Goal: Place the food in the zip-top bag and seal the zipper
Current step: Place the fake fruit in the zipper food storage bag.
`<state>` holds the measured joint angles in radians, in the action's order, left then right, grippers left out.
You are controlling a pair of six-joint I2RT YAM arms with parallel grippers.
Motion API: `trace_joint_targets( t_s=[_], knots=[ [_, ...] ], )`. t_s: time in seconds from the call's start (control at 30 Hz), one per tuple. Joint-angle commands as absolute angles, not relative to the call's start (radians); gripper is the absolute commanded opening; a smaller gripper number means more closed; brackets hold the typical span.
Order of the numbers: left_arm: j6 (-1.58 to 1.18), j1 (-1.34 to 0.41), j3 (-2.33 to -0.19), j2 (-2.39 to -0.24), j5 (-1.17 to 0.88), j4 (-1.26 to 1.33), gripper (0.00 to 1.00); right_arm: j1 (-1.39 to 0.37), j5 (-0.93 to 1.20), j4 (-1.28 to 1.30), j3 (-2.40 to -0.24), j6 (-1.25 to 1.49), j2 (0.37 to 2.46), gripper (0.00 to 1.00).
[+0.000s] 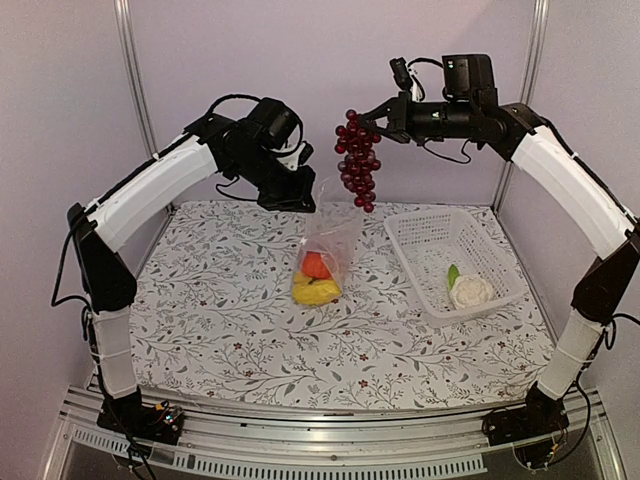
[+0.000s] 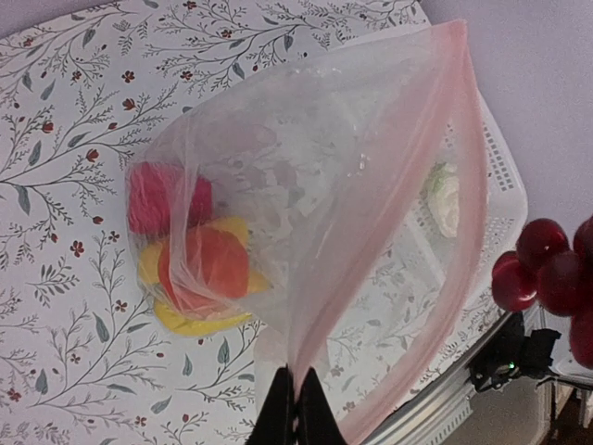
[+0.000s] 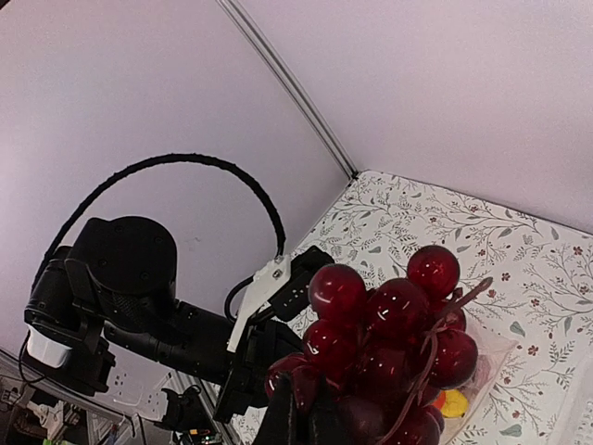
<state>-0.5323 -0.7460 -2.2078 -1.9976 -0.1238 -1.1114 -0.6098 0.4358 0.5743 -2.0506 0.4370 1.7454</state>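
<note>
1. The left gripper [image 2: 295, 408] has its fingers pressed together on the mouth edge of the clear bag [image 2: 352, 176]. The bag hangs open beneath it, its bottom resting on the flowered table [image 1: 220, 320].
2. Low in the bag, well below that gripper, lie an orange pumpkin [image 2: 208, 264], yellow pieces [image 2: 190, 320] under it, and a red pepper [image 2: 162, 195] beside them.
3. The pinkish zipper [image 2: 468, 185] runs up from the left fingers around the gaping mouth; it is unsealed.
4. The right gripper [image 1: 372, 122] is clamped on the stem of the grapes [image 1: 358, 160]. They dangle under it in the air, above and near the bag's mouth, outside the bag.
5. Below the right gripper and off to its right sits a white basket [image 1: 420, 232] holding a cauliflower [image 1: 470, 292] with a green bit at its side.
6. Hard to make out:
   - The right wrist view has the grapes covering most of its own fingers.
   - The left wrist view cuts the grapes off at its edge.
   - From above, the pepper cannot be picked out through the crinkled plastic.
</note>
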Motion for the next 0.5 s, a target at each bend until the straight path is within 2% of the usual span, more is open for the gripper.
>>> trace_joint_targets(
  t_s=[0.0,0.27,0.47],
  knots=[
    [-0.539,-0.743,-2.230,-1.999,-0.130,-1.097,0.00,-0.615,0.480,0.494,-2.107,0.471,1.780,0.00],
    [-0.552,-0.744,-2.227,-1.994,-0.133,-1.097,0.00,-0.617,0.500,0.473,-2.107,0.486,1.801,0.00],
    [-0.557,-0.744,-2.230,-1.979,-0.122,-1.091,0.00,-0.618,0.504,0.470,-1.994,0.446,1.799,0.00]
  ],
)
